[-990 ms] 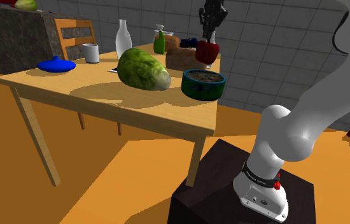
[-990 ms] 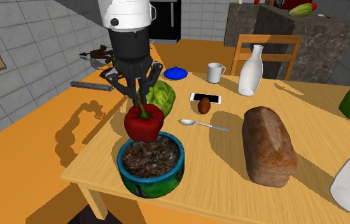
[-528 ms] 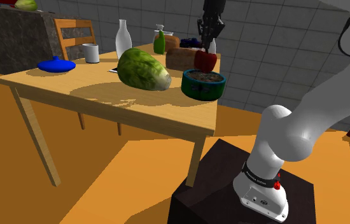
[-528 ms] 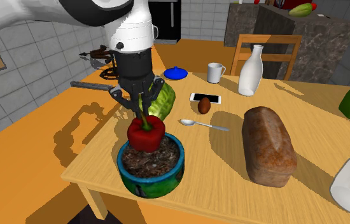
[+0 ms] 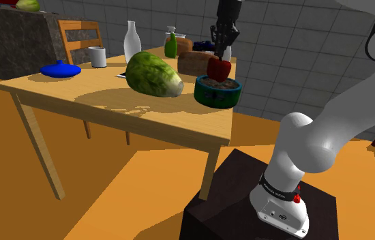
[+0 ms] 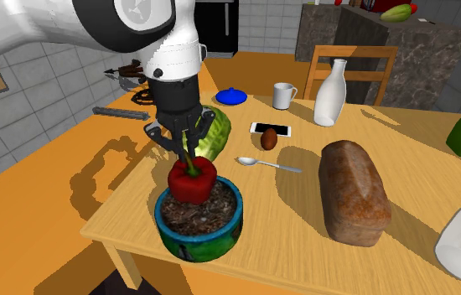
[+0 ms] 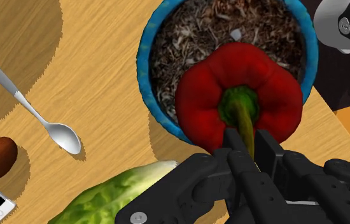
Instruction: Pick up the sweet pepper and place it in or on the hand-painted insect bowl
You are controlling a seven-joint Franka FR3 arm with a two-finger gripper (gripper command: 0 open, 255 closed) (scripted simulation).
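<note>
While the black gripper (image 6: 189, 155) points straight down over the near end of the wooden table (image 6: 304, 243), its two fingers are closed to a narrow gap around the green stem of the red sweet pepper (image 6: 192, 178), which hangs upright from them. The pepper sits directly over the bowl (image 6: 199, 239), a round dish with a blue and green painted wall and a speckled brown inside; its underside is down at about rim level, and I cannot tell whether it touches the brown surface. In the wrist view the pepper (image 7: 199, 102) covers much of the bowl's inside, nearer the part of the blue rim (image 7: 143, 63) that lies toward the gripper (image 7: 247, 143), and the stem runs back between the fingertips. In the shoulder view the gripper (image 5: 218, 56) and pepper (image 5: 219, 68) stand over the bowl (image 5: 215, 95) near the table's corner closest to the stand. A head of lettuce (image 6: 216, 130) lies just behind the bowl, close to the gripper. A spoon (image 6: 269, 164), a brown egg-shaped thing (image 6: 269, 138) and a phone (image 6: 271, 129) lie beyond, and a loaf of bread (image 6: 352, 204) lies to the second exterior view's right of the bowl.
</note>
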